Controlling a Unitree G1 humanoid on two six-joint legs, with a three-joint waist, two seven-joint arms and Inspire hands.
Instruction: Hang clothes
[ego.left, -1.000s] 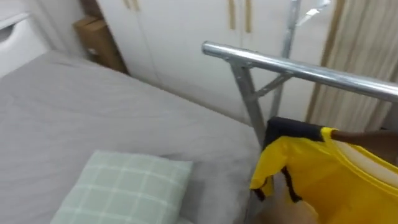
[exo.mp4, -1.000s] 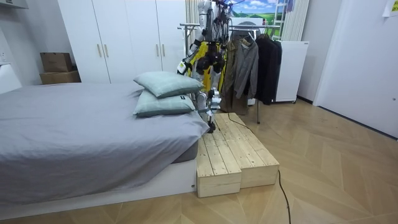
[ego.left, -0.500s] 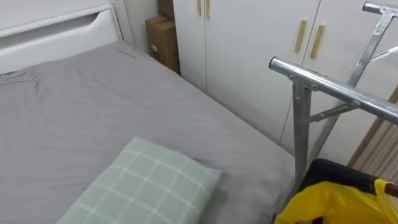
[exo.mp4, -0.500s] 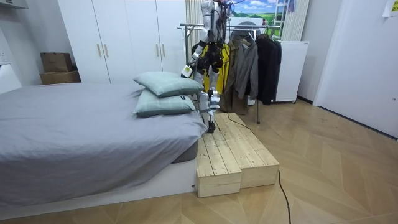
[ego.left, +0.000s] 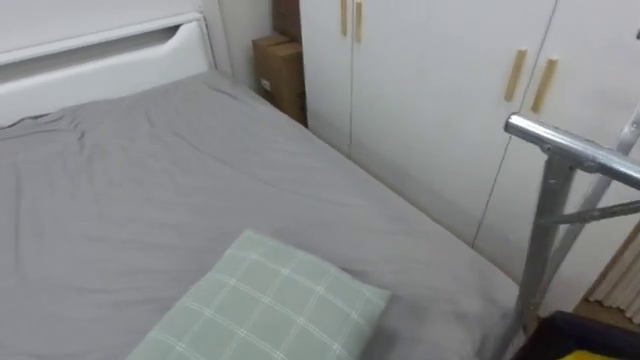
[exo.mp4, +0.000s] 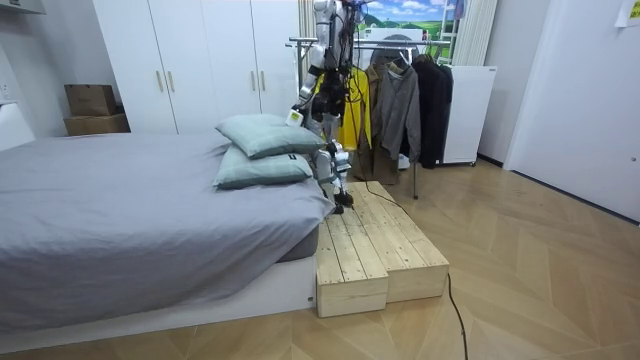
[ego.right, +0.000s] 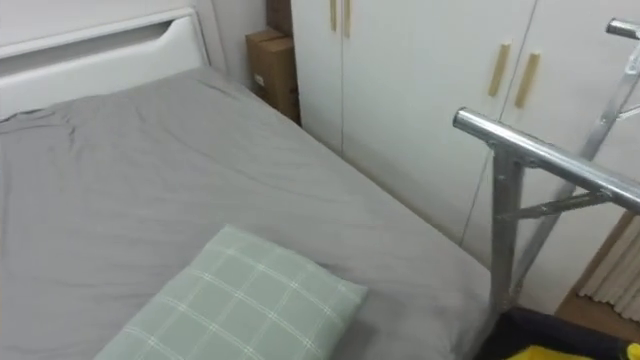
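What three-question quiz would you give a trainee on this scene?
1. True or false: the pale green checked pillow lies on the grey bed.
2. The brown cardboard box stands: A) on the pillow, B) beside the white wardrobe, C) on a wooden platform.
3. In the room view, what colour is the garment nearest the robot at the silver metal clothes rail?
Key: 1 true; 2 B; 3 yellow.

A pillow (ego.left: 270, 305) lies on the bed (ego.left: 150, 190). The clothes rack (ego.left: 570, 155) stands at the bed's right, the wardrobe (ego.left: 430, 90) behind both, with boxes (ego.left: 285, 70) left of the wardrobe.
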